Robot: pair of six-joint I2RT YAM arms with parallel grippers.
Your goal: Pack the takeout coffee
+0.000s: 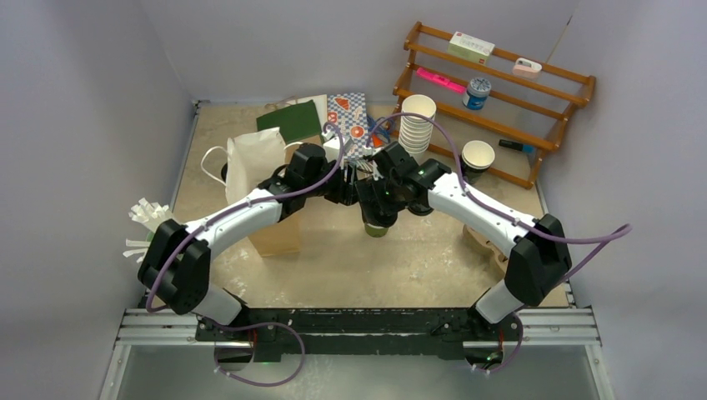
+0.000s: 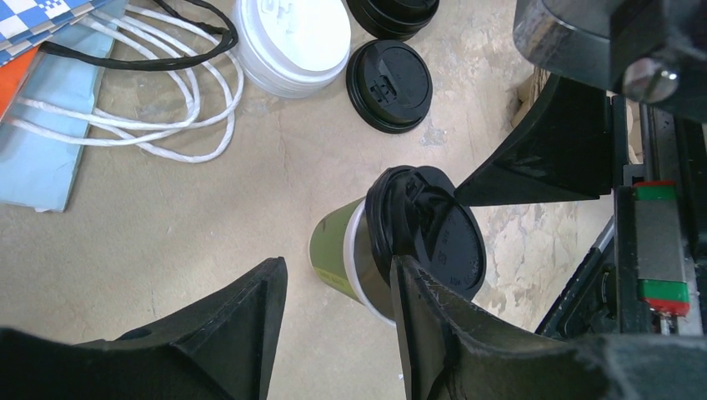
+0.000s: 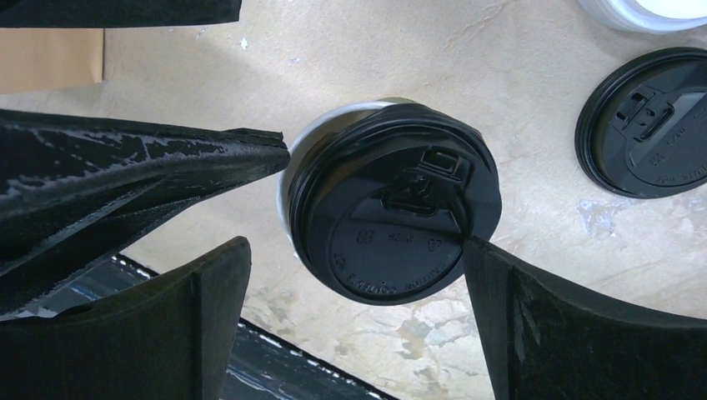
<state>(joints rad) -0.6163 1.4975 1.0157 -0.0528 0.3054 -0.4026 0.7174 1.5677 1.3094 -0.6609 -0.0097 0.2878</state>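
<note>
A green paper cup with a black lid stands on the table at mid-table. The lid sits askew, and the cup's white rim shows on one side. My left gripper is open just above and beside the cup, and its right finger is above the lid's edge. My right gripper is open wide over the lid, and its right fingertip touches the lid's rim. A white round lid lies farther back; I cannot tell if a cup is under it.
A loose black lid lies beside the white one. White bag handles and a patterned bag lie behind. A brown bag, a white bag, a white cup stack, a dark lidless cup and a wooden rack stand around.
</note>
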